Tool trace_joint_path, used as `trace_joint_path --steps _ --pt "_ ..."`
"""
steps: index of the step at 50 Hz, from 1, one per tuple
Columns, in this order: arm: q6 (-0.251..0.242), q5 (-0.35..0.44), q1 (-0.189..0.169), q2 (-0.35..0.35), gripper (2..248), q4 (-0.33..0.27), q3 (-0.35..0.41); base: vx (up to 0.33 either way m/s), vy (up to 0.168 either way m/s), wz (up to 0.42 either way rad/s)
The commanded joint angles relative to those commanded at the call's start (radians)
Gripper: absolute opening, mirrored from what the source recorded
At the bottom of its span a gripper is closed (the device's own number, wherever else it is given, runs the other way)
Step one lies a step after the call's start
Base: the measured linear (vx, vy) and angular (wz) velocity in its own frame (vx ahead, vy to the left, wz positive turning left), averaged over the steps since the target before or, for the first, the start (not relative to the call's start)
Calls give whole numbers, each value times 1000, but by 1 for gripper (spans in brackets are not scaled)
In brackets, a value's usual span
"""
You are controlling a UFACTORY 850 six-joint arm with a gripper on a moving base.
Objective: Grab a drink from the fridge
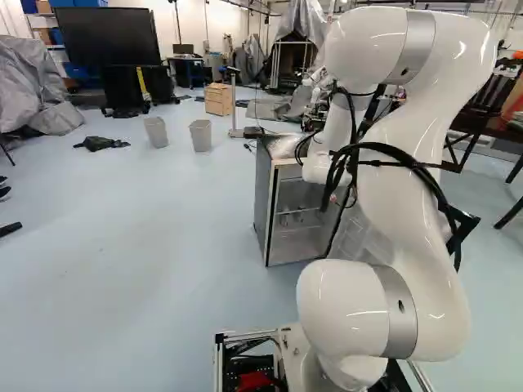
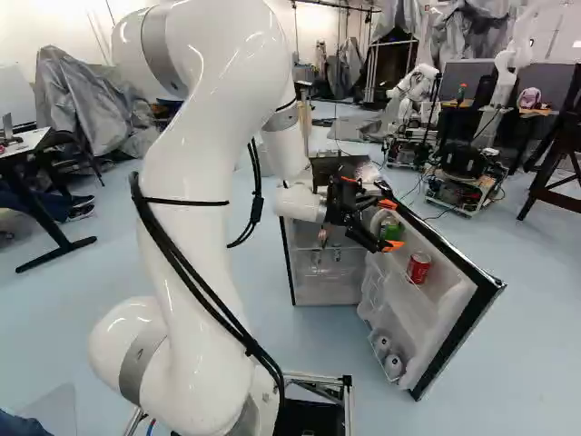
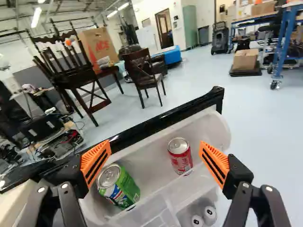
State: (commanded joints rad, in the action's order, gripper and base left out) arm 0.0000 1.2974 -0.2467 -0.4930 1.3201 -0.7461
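Sitting upright on a shelf of the fridge door (image 2: pixel 458 289), the red can (image 3: pixel 181 158) and green can (image 3: pixel 122 188) are ahead of the gripper (image 2: pixel 388 224), its fingers spread wide. Beside the open door stands the fridge (image 1: pixel 263 196).

Left base view: my arm (image 1: pixel 417 131) blocks part of the fridge door (image 2: pixel 445 304). Right base view: my end effector (image 2: pixel 390 223) partly hides the green can (image 3: pixel 124 189). Fridge-shelf items (image 1: pixel 283 220) too small to ID.
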Motion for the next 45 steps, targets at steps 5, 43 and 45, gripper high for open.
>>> trace_joint_path --steps 5,43,45 --pt "0 0 3 20 247 -53 32 0 0 0" --pt "0 0 -13 163 247 -452 233 0 0 0" --pt "0 0 -15 170 247 -473 243 0 0 0"
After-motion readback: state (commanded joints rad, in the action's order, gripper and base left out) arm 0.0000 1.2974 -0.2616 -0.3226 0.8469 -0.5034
